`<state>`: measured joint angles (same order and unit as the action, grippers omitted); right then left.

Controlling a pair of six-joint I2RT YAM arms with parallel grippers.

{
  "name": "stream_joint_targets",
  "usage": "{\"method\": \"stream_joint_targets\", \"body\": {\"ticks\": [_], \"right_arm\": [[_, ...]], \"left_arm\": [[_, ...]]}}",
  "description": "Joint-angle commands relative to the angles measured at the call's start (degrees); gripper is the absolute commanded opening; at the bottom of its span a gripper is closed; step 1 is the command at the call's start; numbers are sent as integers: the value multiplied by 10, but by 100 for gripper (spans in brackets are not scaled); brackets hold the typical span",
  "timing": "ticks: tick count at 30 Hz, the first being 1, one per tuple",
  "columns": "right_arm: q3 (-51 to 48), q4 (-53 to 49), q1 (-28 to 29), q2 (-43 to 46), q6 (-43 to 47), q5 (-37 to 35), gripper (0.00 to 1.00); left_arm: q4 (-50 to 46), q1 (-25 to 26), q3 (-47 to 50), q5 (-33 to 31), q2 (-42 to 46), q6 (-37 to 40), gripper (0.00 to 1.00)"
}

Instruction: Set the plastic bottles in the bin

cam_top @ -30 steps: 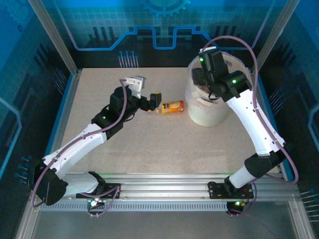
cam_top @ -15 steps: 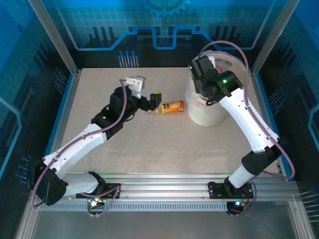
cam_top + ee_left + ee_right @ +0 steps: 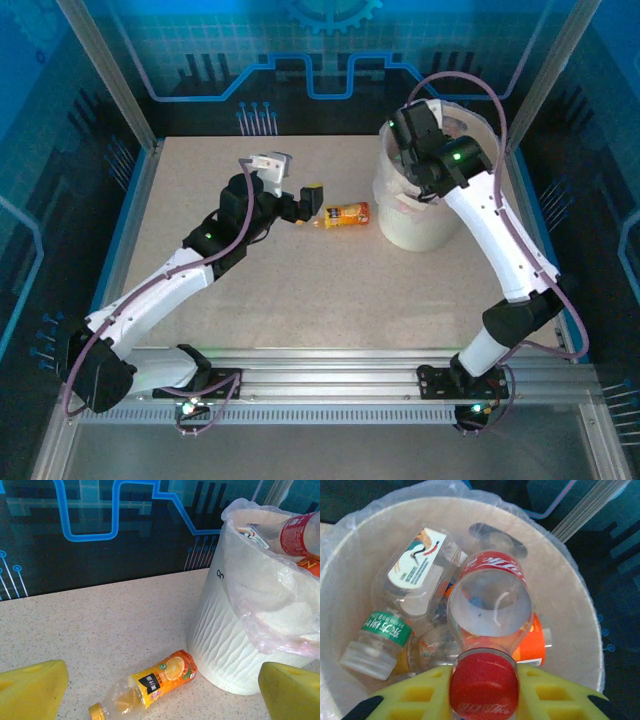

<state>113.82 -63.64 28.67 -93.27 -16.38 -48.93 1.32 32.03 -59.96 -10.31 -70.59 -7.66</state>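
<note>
An orange-labelled plastic bottle [image 3: 345, 214] [image 3: 150, 685] with a yellow cap lies on its side on the table, its base touching the bin [image 3: 420, 228] [image 3: 225, 630]. My left gripper [image 3: 308, 203] [image 3: 164, 702] hovers just left of it, open, with the bottle lying between and beyond its yellow pads [image 3: 35, 687]. My right gripper [image 3: 484, 687] points down into the bin [image 3: 570, 595]. Its yellow pads [image 3: 415, 700] are shut on the red cap of a clear cola bottle [image 3: 490, 615]. That bottle's red label [image 3: 297, 532] pokes above the rim.
Several more bottles fill the bin: a green-labelled one [image 3: 382, 630], a white-labelled one [image 3: 417, 562] and an orange-labelled one [image 3: 532, 642]. A thin plastic liner [image 3: 280, 605] drapes over the rim. The blue back wall [image 3: 300, 80] and frame posts enclose the table.
The right wrist has shifted about over the bin and its jaws have closed on the red cap. The left arm and the orange bottle have not moved.
</note>
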Motion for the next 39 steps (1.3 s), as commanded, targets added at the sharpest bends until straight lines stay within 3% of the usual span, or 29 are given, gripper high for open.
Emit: {"method": "stream_joint_targets", "body": {"ticks": [1,11,18,24,39], "right_arm": [[50,25,-28,-22,20,-8,30],[242,-31,-60,-134,57,-2,36],[338,-72,-114,-196,41,67,38],[346,-89,-144,-196,21,147,31],[350,-107,-126,-147,43,169,27]], "left_arm": [[6,-4,-14,-4,2,-14,99],[3,-4,-14,-5,2,-10,99],[1,-4,-14,-7,4,-8,99],[-3,-4,-15,-9,5,-6,99],[3,-5,-16,-5,3,-9,99]]}}
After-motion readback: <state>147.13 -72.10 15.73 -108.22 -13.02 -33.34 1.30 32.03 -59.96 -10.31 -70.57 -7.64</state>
